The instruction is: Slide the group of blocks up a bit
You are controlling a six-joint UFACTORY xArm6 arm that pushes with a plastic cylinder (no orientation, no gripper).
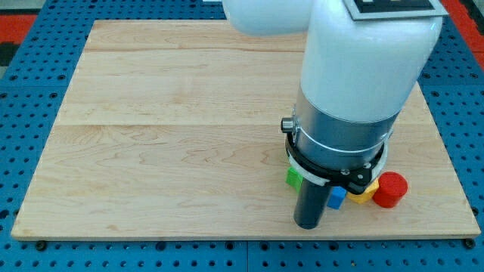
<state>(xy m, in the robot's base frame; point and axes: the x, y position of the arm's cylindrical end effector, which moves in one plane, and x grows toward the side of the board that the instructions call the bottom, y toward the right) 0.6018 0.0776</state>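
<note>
A group of blocks sits at the view's lower right, mostly hidden by my arm. A green block (pixel 293 178) peeks out on the left. A blue block (pixel 336 197) is just right of the rod. A yellow block (pixel 366 194) lies between the blue one and a red cylinder (pixel 391 190) on the right. My tip (pixel 308 224) is just below the green block and left of the blue block, close to both. Whether it touches them I cannot tell.
The wooden board (pixel 166 128) lies on a blue pegboard surface (pixel 30 91). The board's bottom edge (pixel 227 238) runs just below my tip. My white arm body (pixel 355 83) covers the board's upper right.
</note>
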